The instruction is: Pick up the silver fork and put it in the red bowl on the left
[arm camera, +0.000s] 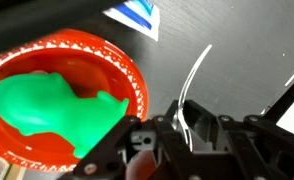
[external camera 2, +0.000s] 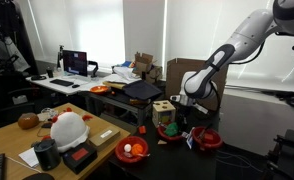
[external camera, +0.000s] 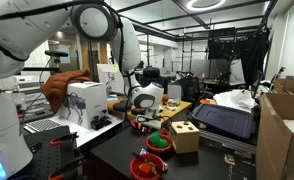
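Wrist view: red bowl with a green toy (arm camera: 135,80) fills the left half of the frame, its rim just beside the gripper (arm camera: 184,118). No low passage on that side. Silver fork (arm camera: 197,72), clamped in the closed jaws, sticks out toward the top of the frame. Bare dark tabletop (arm camera: 252,50) is open at upper right. Blue-and-white item (arm camera: 137,12) lies at the top edge.

Exterior view, lower centre: tan wooden box (external camera: 184,135) stands just beside the bowl. Dark blue case (external camera: 227,120) blocks the centre right, and cardboard boxes (external camera: 282,125) wall the right edge.

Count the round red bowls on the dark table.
3. A red bowl with a green toy beside the tan wooden box; a red bowl with an orange-red inside nearer the camera; a red bowl with an orange and a white ball near the robot arm. Clutter may hide more.
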`<action>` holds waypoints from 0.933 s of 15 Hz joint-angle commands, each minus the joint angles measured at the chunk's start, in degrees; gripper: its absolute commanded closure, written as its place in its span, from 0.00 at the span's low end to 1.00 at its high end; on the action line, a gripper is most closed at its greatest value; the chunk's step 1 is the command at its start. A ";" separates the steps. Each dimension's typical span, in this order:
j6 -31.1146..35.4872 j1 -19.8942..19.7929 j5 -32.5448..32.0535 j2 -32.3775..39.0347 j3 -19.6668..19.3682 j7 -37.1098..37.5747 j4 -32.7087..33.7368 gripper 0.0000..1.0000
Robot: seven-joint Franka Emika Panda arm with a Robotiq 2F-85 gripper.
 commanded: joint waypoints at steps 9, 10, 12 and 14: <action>-1.53 10.38 2.81 -0.70 -1.18 -1.72 7.33 0.97; -1.76 11.92 2.61 -0.19 -1.88 -1.03 8.70 0.97; -2.52 15.28 2.08 1.32 -3.49 0.77 12.16 0.97; -3.80 17.73 1.76 3.12 -4.40 1.60 15.63 0.97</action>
